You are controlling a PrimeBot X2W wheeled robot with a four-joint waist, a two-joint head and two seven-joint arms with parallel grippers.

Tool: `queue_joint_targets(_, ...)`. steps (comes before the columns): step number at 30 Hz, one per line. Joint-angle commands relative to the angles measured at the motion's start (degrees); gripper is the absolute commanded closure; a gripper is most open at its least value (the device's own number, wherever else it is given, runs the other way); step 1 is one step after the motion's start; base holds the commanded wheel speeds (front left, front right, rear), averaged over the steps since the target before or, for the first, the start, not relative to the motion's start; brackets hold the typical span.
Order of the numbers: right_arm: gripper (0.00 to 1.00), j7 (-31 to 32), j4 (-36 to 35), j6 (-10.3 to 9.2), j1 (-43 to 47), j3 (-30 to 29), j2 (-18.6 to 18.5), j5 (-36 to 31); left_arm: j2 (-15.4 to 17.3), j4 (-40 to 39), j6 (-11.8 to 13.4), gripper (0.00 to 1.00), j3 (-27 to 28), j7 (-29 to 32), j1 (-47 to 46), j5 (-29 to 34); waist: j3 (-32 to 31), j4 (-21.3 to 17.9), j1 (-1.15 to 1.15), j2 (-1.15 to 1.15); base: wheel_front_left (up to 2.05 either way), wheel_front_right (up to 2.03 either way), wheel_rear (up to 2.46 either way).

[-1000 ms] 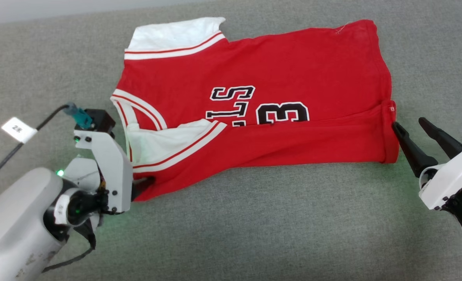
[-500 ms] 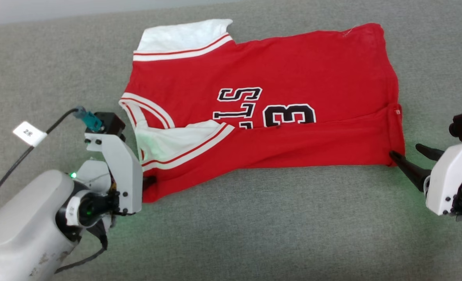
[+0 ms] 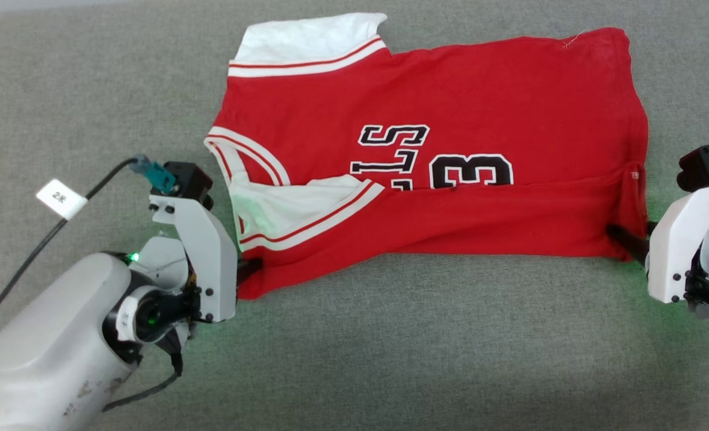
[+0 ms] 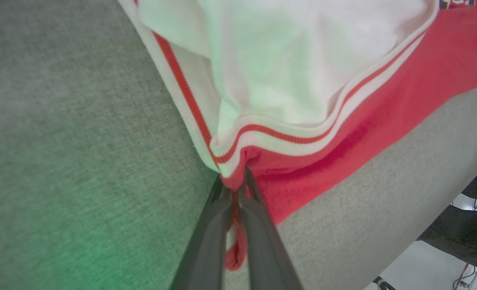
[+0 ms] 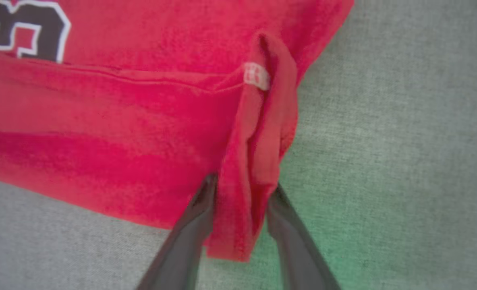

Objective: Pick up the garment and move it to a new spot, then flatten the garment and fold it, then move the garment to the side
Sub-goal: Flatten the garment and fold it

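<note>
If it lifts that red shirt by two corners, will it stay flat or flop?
Probably flop: the shirt is thin cloth, already creased and folded over itself. It would likely sag in the middle. Seems light: the left claw pinches only a small corner.

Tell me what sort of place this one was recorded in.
Probably a robotics lab or test room: the jersey lies on a plain grey fabric work surface, a tagged cable runs to the left arm, and loose wires lie on a pale floor.

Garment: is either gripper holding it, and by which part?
Left gripper is shut on the garment at its near shoulder corner; right gripper straddles the hem corner, jaws apart.
</note>
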Motion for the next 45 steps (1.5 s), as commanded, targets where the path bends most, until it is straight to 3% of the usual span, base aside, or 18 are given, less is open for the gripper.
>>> queue_joint_targets(1,1.00,-0.30,0.98,-0.08,0.32,0.96,0.35,0.40,-1.54,1.16,-0.17,1.00,-1.51,0.12,2.38,-0.30,-0.19,0.11,0.00,0.00,0.00,0.00,0.00)
queue_joint_targets(8,1.00,-1.72,1.07,-0.09,2.16,1.61,-1.52,1.87,-0.22,-0.91,-0.48,1.00,-0.56,-1.46,5.29,-1.52,-2.61,0.33,0.00,0.00,0.00,0.00,0.00)
queue_joint_targets(19,1.00,-1.38,-5.61,-0.09,12.03,0.00,-6.14,4.78,5.20,-14.88,4.60,1.00,1.56,-6.76,16.24,-2.98,-5.19,1.13,0.00,0.00,0.00,0.00,0.00)
queue_joint_targets(26,1.00,-1.34,-9.56,-0.09,16.81,-3.58,-5.52,4.08,6.98,-20.44,7.51,1.00,2.52,-9.60,21.17,-3.45,-5.17,1.08,0.00,0.00,0.00,0.00,0.00)
queue_joint_targets(27,1.00,-1.83,-10.02,-0.09,17.03,-4.14,-5.37,3.45,6.93,-20.58,7.87,0.87,3.04,-10.54,21.27,-3.15,-5.20,1.03,0.00,0.00,0.00,0.00,0.00)
queue_joint_targets(28,0.22,-2.43,-10.37,-0.09,17.31,-4.83,-5.00,2.94,6.72,-20.68,8.00,0.57,3.37,-11.27,21.53,-3.07,-5.26,0.97,0.00,0.00,0.00,0.00,0.00)
queue_joint_targets(29,0.00,-2.94,-10.73,-0.09,17.63,-5.36,-4.54,2.49,6.70,-20.94,8.02,0.27,3.51,-11.89,21.74,-2.76,-5.38,0.91,0.00,0.00,0.00,0.00,0.00)
queue_joint_targets(30,0.00,-3.67,-11.42,-0.08,17.88,-5.76,-4.04,2.09,6.76,-21.17,8.20,0.00,4.06,-12.99,21.86,-2.47,-5.58,0.79,0.00,0.00,0.00,0.00,0.00)
queue_joint_targets(40,0.00,-17.95,-18.77,-0.08,20.96,-13.25,2.04,-3.93,6.18,-22.96,11.39,0.00,11.75,-28.55,24.70,1.25,-6.92,-0.50,0.00,0.00,0.00,0.00,0.00)
queue_joint_targets(43,0.00,-23.03,-21.02,-0.08,21.86,-14.08,5.27,-5.96,5.38,-21.98,11.46,0.00,14.05,-34.15,24.59,3.20,-7.00,-1.24,0.00,0.00,0.00,0.00,0.00)
queue_joint_targets(45,0.00,-26.46,-22.25,-0.08,22.59,-14.00,7.22,-7.32,4.87,-21.23,10.10,0.00,14.13,-36.13,23.17,4.52,-6.87,-1.83,0.00,0.00,0.00,0.00,0.00)
